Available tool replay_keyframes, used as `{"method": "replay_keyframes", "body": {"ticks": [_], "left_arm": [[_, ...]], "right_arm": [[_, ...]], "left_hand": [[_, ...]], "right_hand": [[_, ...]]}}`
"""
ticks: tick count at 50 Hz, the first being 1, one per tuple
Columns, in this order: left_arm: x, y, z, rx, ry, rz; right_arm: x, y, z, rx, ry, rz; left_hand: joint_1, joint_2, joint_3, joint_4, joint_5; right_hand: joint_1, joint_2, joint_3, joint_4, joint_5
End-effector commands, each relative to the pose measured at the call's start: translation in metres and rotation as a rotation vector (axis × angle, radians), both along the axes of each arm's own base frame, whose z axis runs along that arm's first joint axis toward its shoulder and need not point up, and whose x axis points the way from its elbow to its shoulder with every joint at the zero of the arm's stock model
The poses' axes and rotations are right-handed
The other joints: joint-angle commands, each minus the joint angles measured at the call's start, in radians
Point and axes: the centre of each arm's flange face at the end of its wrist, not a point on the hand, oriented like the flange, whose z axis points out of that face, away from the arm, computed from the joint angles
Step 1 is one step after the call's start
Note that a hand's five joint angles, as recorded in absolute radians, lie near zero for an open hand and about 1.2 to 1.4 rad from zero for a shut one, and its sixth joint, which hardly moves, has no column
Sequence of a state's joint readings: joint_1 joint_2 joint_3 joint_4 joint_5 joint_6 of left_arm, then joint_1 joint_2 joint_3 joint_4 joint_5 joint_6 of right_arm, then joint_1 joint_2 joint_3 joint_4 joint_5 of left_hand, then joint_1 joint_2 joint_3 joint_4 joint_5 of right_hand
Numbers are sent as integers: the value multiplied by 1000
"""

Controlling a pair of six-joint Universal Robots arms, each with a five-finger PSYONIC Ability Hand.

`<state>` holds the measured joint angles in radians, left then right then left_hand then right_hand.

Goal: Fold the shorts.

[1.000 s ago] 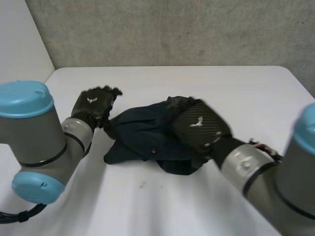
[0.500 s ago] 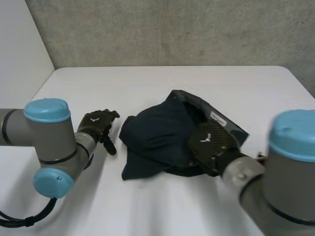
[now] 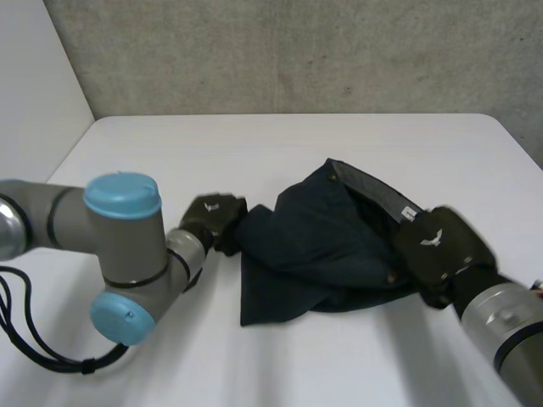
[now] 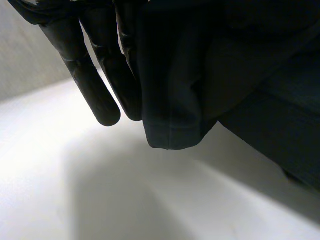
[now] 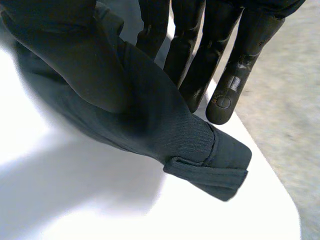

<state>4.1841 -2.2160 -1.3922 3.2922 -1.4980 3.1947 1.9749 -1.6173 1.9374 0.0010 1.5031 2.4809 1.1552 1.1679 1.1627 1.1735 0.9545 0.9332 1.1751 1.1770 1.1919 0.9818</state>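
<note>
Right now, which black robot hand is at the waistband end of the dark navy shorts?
The right hand: the waistband and belt loop of the dark navy shorts lie at it; the left hand meets a hemmed corner.

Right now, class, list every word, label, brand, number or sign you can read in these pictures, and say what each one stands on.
No words or numbers can be read anywhere.
White winged emblem, no lettering: on the back of the left hand.
The same white emblem, no lettering: on the back of the right hand.
Small white label at the waistband of the shorts: too small to read.
</note>
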Motion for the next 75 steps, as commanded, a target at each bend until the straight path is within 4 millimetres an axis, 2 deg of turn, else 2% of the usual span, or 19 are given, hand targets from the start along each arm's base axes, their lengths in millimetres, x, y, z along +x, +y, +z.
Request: {"method": "replay_keyframes", "body": {"ticks": [1,7,14,20,25,28,29,31,34,40,48,56,61,63,64,65,71,74,75], "left_arm": [[6,4,86,-196,99,36],[18,22,165,-371,207,38],[25,38,194,-424,236,25],[24,35,179,-388,205,31],[21,30,136,-277,69,16],[22,37,114,-206,-30,-6],[22,40,111,-194,-48,-12],[22,46,106,-169,-69,-28],[21,51,108,-171,-69,-34],[20,66,123,-204,-49,-56],[25,91,147,-263,-17,-79],[29,91,149,-277,-27,-30],[25,81,141,-271,-39,-18],[21,74,139,-272,-41,-15],[20,71,137,-272,-41,-14],[16,63,137,-281,-39,-10],[4,26,152,-378,-29,23],[1,7,180,-513,-3,53],[0,3,188,-553,5,63]], "right_arm": [[-11,-21,34,-114,-138,-77],[-11,-27,60,-186,-273,-87],[-8,-28,87,-242,-371,-73],[-4,-28,70,-163,-326,-60],[-6,-9,6,254,-45,-21],[-9,-4,2,348,25,1],[-6,-10,8,301,-9,9],[-2,-20,22,208,-74,-1],[-1,-37,52,63,-224,-45],[2,-46,76,72,-430,-47],[28,-76,38,333,-488,-6],[79,-70,-15,534,-414,65],[92,-82,-32,564,-420,67],[96,-87,-32,559,-428,72],[102,-92,-28,536,-441,90],[105,-95,-23,517,-449,100],[121,-131,29,284,-532,157],[126,-145,56,143,-574,175],[128,-155,78,7,-603,184]], "left_hand": [[241,228,234,223,267],[241,228,234,223,267],[241,228,234,223,267],[241,228,234,223,267],[241,228,234,223,267],[241,228,234,223,267],[241,228,234,223,267],[241,228,234,223,267],[241,228,234,223,267],[241,228,234,223,267],[241,228,234,223,267],[241,228,234,223,267],[241,228,234,223,267],[241,228,234,223,267],[241,228,234,223,267],[241,228,234,223,267],[241,228,234,223,267],[241,228,234,223,267],[241,228,234,223,267]], "right_hand": [[463,221,219,204,240],[463,221,219,204,240],[463,221,219,204,240],[463,221,219,204,240],[394,152,150,136,171],[-156,-398,-400,-415,-379],[-612,-854,-856,-870,-835],[-759,-1001,-1003,-1017,-982],[-759,-1001,-1003,-1017,-982],[-759,-1001,-1003,-1017,-982],[-759,-1001,-1003,-1017,-982],[-749,-991,-993,-1007,-972],[-473,-715,-717,-732,-696],[-230,-472,-474,-489,-453],[274,32,30,15,51],[461,219,217,202,238],[463,221,219,204,240],[463,221,219,204,240],[463,221,219,204,240]]}}
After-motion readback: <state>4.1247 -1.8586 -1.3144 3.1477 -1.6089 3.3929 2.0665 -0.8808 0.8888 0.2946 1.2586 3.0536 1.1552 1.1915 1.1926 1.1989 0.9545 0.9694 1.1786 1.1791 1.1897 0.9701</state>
